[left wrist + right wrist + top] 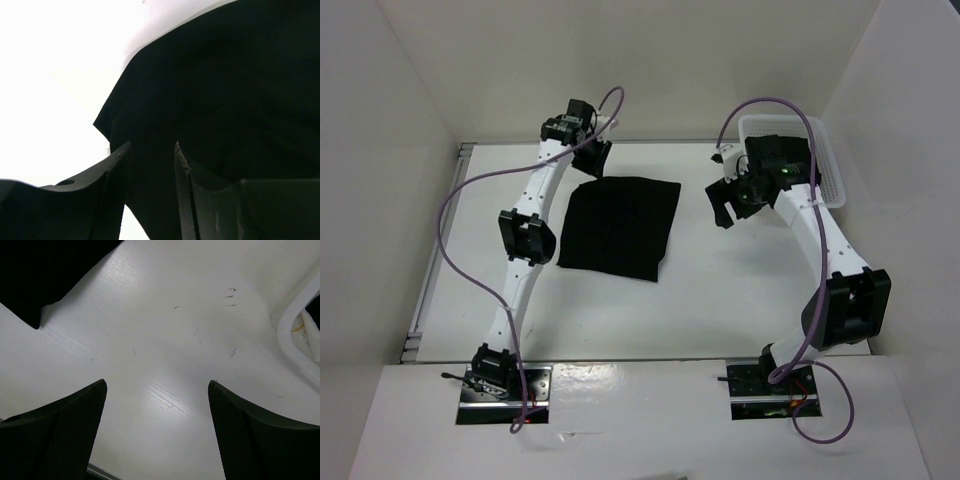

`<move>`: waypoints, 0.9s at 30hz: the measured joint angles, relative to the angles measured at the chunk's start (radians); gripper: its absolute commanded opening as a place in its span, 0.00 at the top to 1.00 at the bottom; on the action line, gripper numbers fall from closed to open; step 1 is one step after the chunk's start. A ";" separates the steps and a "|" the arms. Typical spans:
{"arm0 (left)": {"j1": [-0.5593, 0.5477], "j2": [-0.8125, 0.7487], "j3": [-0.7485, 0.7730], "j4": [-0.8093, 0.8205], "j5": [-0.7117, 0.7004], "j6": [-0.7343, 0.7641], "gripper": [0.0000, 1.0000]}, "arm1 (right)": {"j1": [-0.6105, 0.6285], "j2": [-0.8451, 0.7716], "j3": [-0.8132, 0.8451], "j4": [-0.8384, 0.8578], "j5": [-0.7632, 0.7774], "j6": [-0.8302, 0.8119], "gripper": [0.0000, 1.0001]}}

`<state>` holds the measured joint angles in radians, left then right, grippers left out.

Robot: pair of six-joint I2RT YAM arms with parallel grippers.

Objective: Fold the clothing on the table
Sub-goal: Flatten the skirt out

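Risks pinching just the top layer, or slipping off, at the far-left corner of the cloth point(620, 228) lying flat on the table point(720, 300), with left gripper point(151, 149) narrow there, hold impossible to tell, and right gripper point(157, 385) wide apart beside the basket point(830, 160), leaving that side to drag askew.

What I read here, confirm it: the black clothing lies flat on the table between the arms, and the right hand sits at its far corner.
Wrong hand. The left hand sits at the far corner of the clothing, as the top view shows. The right hand hangs over bare table by the basket. The rest holds.
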<state>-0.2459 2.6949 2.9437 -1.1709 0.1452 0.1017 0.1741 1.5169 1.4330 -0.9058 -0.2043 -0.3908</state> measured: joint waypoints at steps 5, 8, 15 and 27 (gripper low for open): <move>0.000 0.064 0.018 -0.019 -0.048 0.000 0.52 | -0.011 0.000 0.000 0.000 -0.011 0.000 0.14; 0.000 0.104 0.032 -0.031 -0.080 0.000 0.52 | -0.015 0.000 0.000 0.000 -0.022 0.000 0.14; 0.000 0.184 0.106 -0.039 -0.116 0.000 0.52 | -0.015 0.010 0.000 -0.004 -0.036 0.004 0.15; -0.020 0.208 0.154 -0.043 -0.109 -0.001 0.63 | -0.015 0.044 0.006 -0.014 -0.046 0.005 0.15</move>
<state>-0.2657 2.9028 3.0982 -1.2140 0.0364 0.1009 0.1589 1.5608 1.4395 -0.9199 -0.2501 -0.3859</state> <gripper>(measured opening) 0.395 0.849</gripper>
